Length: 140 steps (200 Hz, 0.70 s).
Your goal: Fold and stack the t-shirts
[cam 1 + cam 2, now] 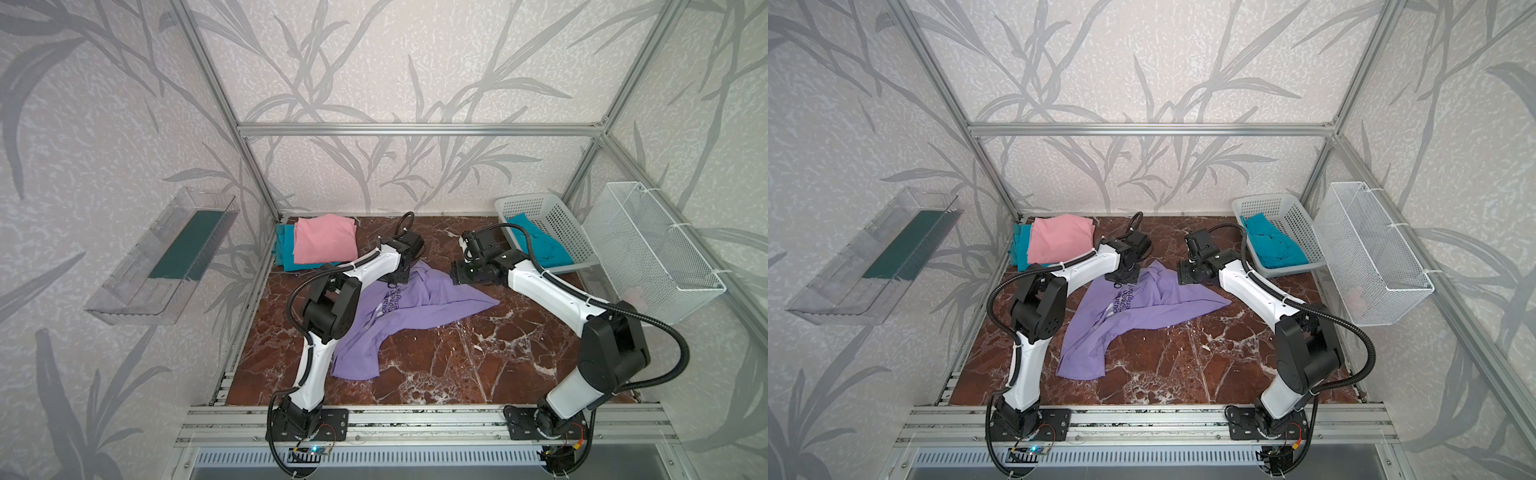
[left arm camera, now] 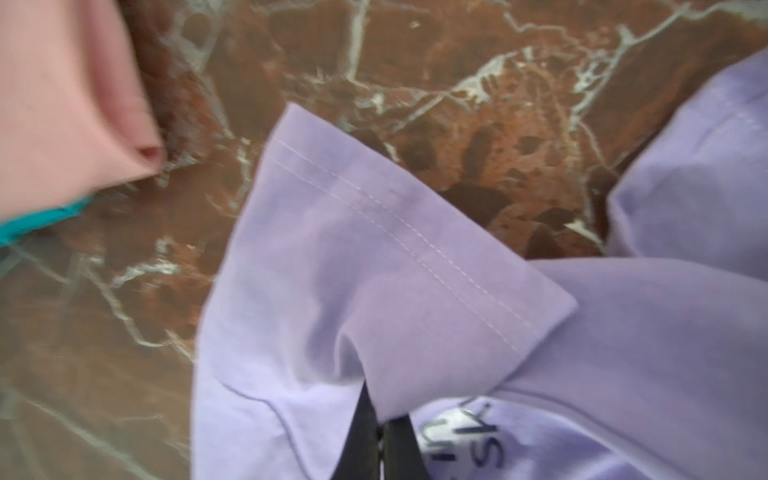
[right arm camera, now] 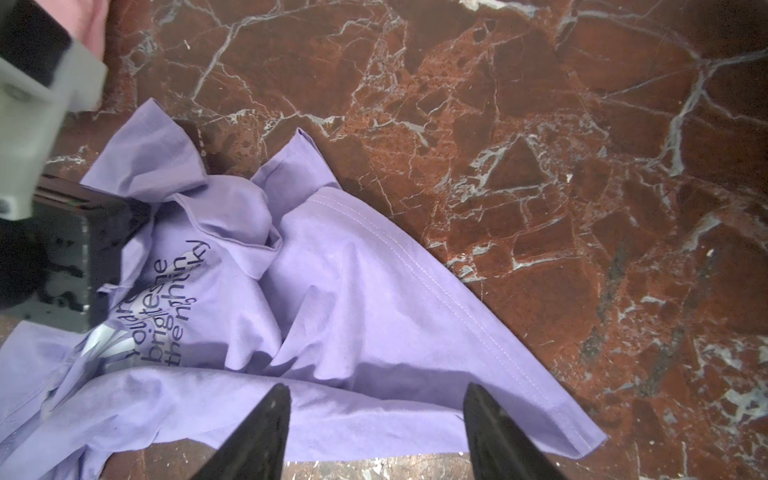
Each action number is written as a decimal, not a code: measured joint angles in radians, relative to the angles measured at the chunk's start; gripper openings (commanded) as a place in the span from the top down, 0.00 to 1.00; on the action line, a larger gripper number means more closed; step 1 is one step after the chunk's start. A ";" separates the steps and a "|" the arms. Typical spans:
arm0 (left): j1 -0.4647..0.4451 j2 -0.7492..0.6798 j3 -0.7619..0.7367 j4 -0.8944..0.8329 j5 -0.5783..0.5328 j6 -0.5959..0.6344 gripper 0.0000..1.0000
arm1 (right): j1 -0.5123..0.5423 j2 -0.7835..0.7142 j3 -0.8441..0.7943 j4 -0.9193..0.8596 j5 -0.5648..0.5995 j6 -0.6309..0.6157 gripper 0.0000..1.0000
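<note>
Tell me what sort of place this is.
Most likely a robot test cell, not a real home: an aluminium frame borders wallpapered panels, and two robot arms are bolted to a rail beside a marble-look tabletop holding a lavender t-shirt.

A red-brown veined marble tabletop (image 1: pixel 457 365) lies inside an aluminium frame (image 1: pixel 415 129); a white perforated plastic basket (image 1: pixel 561 226) sits at its far right corner; a white wire basket (image 1: pixel 648 253) hangs just beside it; a clear tray (image 1: pixel 124 299) with a dark green pad (image 1: pixel 183 245) hangs on the left wall.
</note>
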 measured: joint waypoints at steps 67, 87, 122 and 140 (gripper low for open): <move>0.095 -0.274 -0.023 -0.050 -0.077 -0.015 1.00 | 0.065 0.183 0.033 -0.072 0.022 -0.023 0.37; 0.148 -0.394 -0.054 -0.052 -0.092 -0.030 1.00 | 0.106 0.183 -0.005 -0.071 0.023 -0.021 0.37; 0.233 -0.583 -0.211 -0.032 -0.115 -0.047 1.00 | 0.133 0.177 -0.117 -0.061 0.023 -0.005 0.37; 0.259 -0.644 -0.283 -0.033 -0.121 -0.052 1.00 | 0.145 0.143 -0.178 -0.048 0.025 0.013 0.37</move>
